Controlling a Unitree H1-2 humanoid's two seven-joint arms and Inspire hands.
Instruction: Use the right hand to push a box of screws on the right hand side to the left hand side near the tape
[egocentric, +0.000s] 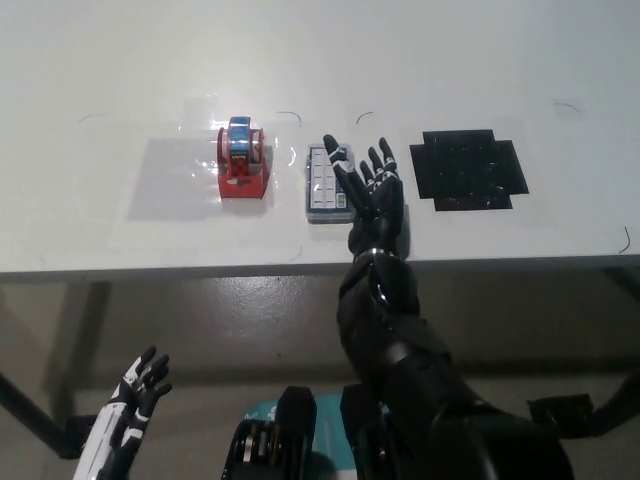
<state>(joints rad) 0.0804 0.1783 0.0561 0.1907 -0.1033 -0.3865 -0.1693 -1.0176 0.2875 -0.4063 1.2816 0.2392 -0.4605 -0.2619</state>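
Pushing too hard from here could knock the box of screws (326, 183) into the red tape holder (241, 165) (they are already near each other), or the flat box could slip out from the fingers and turn sideways. The right robot hand (372, 193) is spread wide, holding nothing, touching the box's right side. The box is small, grey and flat with little squares on top, lying on the white tabletop (120, 70). The white left robot hand (135, 398) hangs low, fingers apart.
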